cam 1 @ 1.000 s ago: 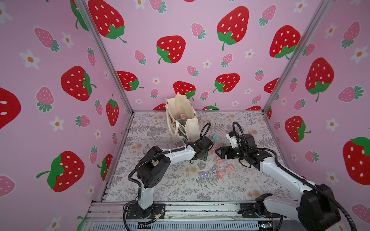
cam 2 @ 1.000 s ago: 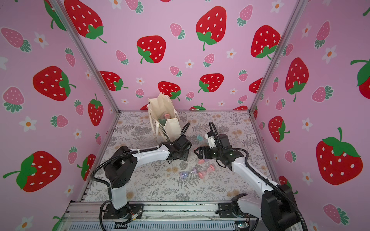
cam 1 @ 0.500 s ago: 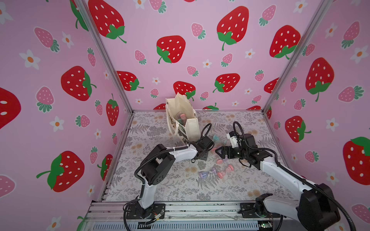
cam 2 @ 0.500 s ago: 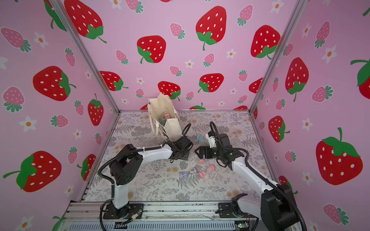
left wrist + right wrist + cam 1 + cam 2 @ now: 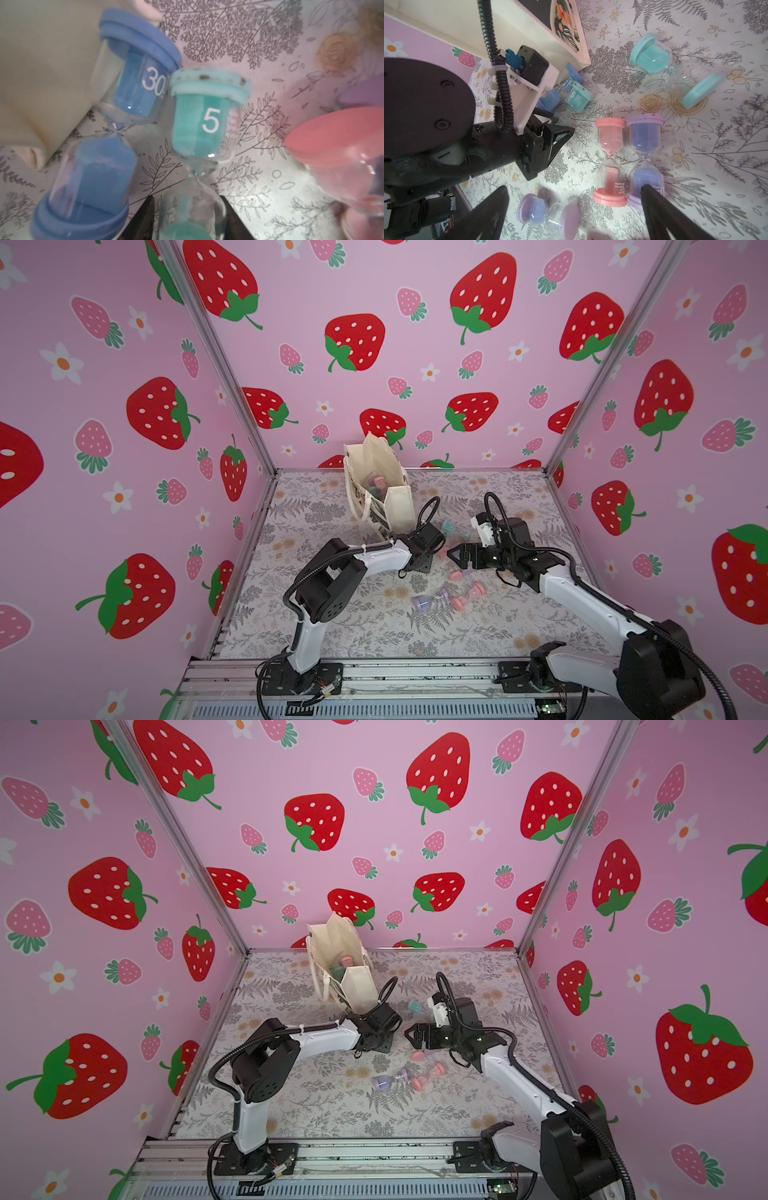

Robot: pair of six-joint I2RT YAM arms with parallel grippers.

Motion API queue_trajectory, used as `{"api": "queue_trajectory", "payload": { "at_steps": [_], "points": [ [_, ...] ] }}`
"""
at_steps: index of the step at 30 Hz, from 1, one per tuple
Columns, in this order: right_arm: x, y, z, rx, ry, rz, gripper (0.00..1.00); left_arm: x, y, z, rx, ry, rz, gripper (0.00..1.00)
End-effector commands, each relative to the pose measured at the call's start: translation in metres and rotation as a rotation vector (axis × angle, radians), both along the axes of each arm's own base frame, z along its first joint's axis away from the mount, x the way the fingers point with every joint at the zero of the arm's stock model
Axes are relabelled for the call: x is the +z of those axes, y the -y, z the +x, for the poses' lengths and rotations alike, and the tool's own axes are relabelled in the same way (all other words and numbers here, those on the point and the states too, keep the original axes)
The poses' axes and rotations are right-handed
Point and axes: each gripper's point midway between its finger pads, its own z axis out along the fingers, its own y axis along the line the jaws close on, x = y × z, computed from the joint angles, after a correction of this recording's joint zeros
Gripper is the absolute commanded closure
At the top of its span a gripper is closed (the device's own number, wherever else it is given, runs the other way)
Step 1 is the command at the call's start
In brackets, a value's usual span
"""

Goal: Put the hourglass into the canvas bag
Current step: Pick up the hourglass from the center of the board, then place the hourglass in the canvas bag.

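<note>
The canvas bag [image 5: 399,506] stands upright toward the back of the desk [image 5: 332,626], left of both arms. Its mouth is open and a few hourglasses already lie inside. Leaning against its base is a blue hourglass [image 5: 135,83] marked 30, and just beside that lies the teal hourglass [image 5: 199,124] marked 5, on the desk and outside the bag.

The left pincer [image 5: 186,197] is down at desk level with one finger on each side of the teal hourglass's lower bulb, very close to the glass. Whether they already press it I cannot tell. The step in hand looks like the pick-up of this teal hourglass.

Further right, the right pincer [image 5: 574,188] hangs released, jaws wide and holding nothing, above a pink hourglass [image 5: 610,158] and a purple hourglass [image 5: 644,155] lying side by side.

The next move probably calls for a firm but gentle hold on the rounded glass, which may slip. Then comes a straight lift clear of the blue neighbour and a short carry up and over the bag's rim. The release should come only once the hourglass is well above the open mouth, since a knock on the soft wall could tip the bag.
</note>
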Motion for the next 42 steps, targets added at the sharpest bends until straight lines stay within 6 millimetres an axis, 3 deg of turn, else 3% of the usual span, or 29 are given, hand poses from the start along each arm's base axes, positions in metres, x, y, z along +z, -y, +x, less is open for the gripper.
{"api": "queue_trajectory", "payload": {
  "at_steps": [1,11,21,34,42],
  "points": [
    [-0.002,0.001,0.001,-0.003,-0.006,0.010,0.01,0.002,0.005,0.000,0.005,-0.014,-0.021,0.53],
    [0.003,0.002,0.001,-0.008,0.003,0.017,0.01,0.023,0.009,-0.005,-0.003,-0.006,-0.076,0.60],
    [0.029,0.003,-0.002,-0.008,0.049,0.046,0.01,0.067,0.007,-0.019,-0.006,0.013,-0.178,0.61],
    [0.090,-0.010,0.001,0.065,0.162,0.113,0.01,0.170,-0.005,-0.029,0.018,0.118,-0.428,0.63],
    [0.125,-0.030,0.009,0.120,0.244,0.135,0.01,0.237,-0.031,-0.025,0.054,0.225,-0.543,0.65]
  ]
}}
